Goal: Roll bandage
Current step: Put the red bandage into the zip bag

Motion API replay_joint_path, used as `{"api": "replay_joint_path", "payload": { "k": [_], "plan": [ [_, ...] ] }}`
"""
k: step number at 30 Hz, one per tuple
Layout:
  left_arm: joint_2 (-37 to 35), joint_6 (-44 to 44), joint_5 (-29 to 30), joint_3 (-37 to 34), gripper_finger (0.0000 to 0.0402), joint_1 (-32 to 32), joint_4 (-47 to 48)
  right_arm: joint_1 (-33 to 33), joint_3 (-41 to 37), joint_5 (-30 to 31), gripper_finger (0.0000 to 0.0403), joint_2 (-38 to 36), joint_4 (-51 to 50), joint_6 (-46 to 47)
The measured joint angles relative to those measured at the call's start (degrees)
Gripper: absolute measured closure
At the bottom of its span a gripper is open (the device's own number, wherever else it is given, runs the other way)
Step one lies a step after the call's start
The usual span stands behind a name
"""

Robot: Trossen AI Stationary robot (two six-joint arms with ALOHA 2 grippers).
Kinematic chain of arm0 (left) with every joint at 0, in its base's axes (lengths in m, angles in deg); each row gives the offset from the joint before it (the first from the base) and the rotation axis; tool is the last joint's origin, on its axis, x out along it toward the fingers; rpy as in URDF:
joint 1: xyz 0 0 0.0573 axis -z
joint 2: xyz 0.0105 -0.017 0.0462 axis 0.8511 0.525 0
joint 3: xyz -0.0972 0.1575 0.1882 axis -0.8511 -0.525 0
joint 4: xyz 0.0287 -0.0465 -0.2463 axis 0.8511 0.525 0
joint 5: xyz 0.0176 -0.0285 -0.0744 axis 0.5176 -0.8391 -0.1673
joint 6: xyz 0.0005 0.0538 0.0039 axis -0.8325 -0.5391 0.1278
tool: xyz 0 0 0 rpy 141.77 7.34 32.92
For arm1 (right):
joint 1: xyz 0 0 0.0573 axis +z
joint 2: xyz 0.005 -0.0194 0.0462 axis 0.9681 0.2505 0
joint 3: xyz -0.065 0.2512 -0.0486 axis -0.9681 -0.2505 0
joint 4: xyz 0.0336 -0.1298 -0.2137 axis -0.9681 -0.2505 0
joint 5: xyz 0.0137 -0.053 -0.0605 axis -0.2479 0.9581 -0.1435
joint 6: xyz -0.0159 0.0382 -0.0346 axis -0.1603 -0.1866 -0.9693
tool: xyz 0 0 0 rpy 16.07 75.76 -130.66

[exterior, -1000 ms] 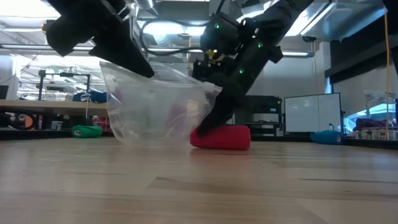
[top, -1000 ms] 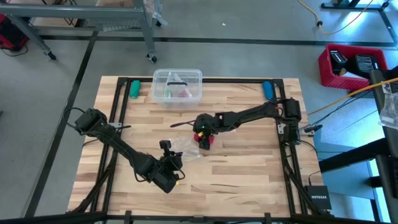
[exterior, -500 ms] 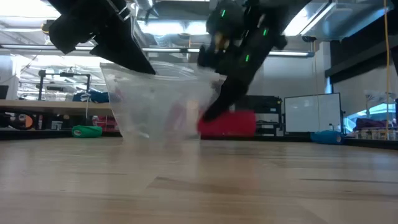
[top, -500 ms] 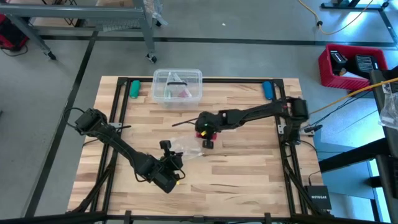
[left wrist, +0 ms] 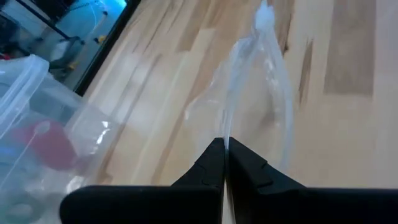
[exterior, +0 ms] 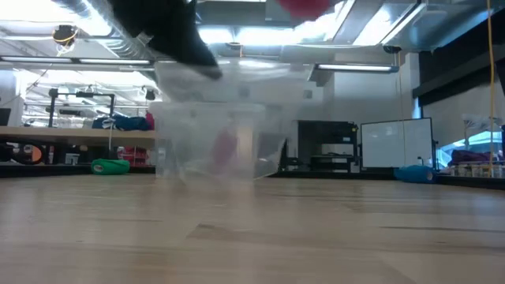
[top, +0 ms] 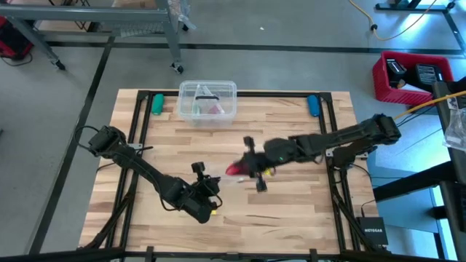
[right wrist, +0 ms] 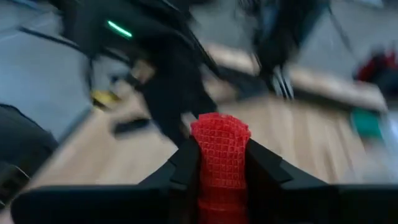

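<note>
The bandage is a small red roll point(right wrist: 219, 146) held up in the air in my right gripper point(right wrist: 219, 177), which is shut on it. From above, the bandage point(top: 234, 169) shows over the table's middle, at the tip of my right gripper point(top: 239, 170). In the low view the bandage point(exterior: 304, 6) sits at the picture's top, far above the tabletop. My left gripper point(left wrist: 225, 155), near the table's front left of centre point(top: 210, 191), is shut on a crumpled clear plastic wrapper point(left wrist: 261, 93). My left gripper pinches a gathered edge of the clear wrapper point(left wrist: 227, 138) between its two fingers. The rest of the wrapper trails away from the fingers over the wooden tabletop. My right gripper pinches the bandage roll by two opposite sides point(right wrist: 217, 165) between its fingers point(right wrist: 185, 167). The roll's end sticks out past the fingertips. It is lifted clear of the table.
A clear plastic box point(top: 207, 100) with something pink inside stands at the table's far edge. A green object point(top: 157, 104) lies at the far left and a blue one point(top: 313, 105) at the far right. Bare wood stretches along the near side.
My right gripper has taken the red roll off the table and carried it steeply up, a little toward the near and right edges, tipping closer to level. The roll, lying on the wood a second ago, now hangs high and clear. My left gripper has risen slightly with the wrapper.
</note>
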Motion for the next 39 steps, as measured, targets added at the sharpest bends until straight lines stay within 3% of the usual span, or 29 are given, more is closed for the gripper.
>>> {"api": "replay_joint_path", "payload": {
  "k": [6,14,25,32,39],
  "plan": [
    [-4.19,-1.55,-8.92,1.65,0.04,-2.4,-1.09,5.54,-3.61,0.54,0.0314,0.99,18.3,-6.91],
    [-10.41,-3.69,-17.75,1.67,0.0401,-4.61,-5.06,5.87,-12.29,2.54,0.0313,1.99,42.6,-11.35],
    [-13.49,-3.97,-20.95,1.69,0.04,-6.46,-8.71,5.92,-12.41,1.35,0.0311,6.04,49.72,-17.67],
    [-13.49,-3.22,-23.0,1.69,0.04,-7.99,-10.41,5.79,-12.31,1.96,0.0311,7.15,49.22,-24.93],
    [-13.49,-2.84,-22.27,1.69,0.04,-9.12,-11.27,5.79,-12.31,2.0,0.0311,7.14,45.95,-25.39]
  ]
}}
